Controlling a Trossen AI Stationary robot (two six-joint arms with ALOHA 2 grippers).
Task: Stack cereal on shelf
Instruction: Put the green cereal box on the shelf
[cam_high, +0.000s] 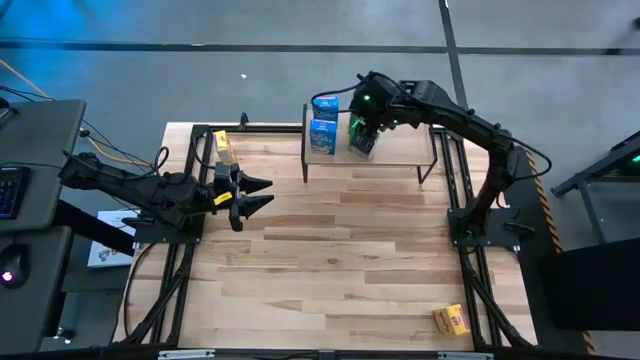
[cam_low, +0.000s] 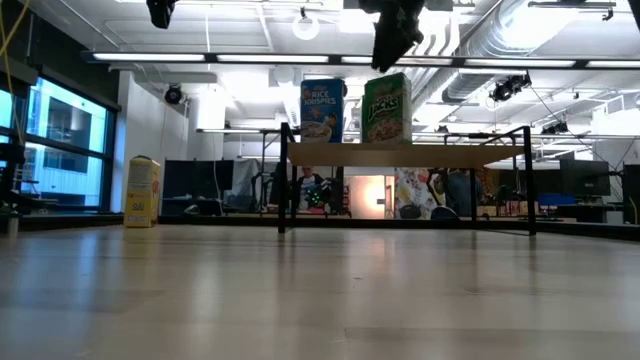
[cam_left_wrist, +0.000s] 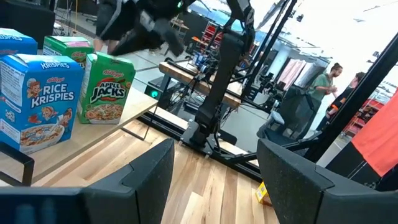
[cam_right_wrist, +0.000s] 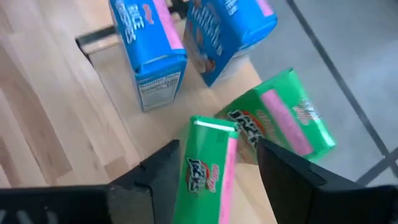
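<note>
On the shelf (cam_high: 400, 152), blue "Rice Krispies" box (cam_left_wrist: 38, 99) beside green "Apple Jacks" box (cam_left_wrist: 107, 93), right gripper (cam_high: 362, 133) jaws spread above it.

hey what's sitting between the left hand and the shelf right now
Nothing. In the high view the stretch from the left hand to the shelf is bare tabletop; a yellow cereal box stands off to the side, near the table's far left corner.
</note>
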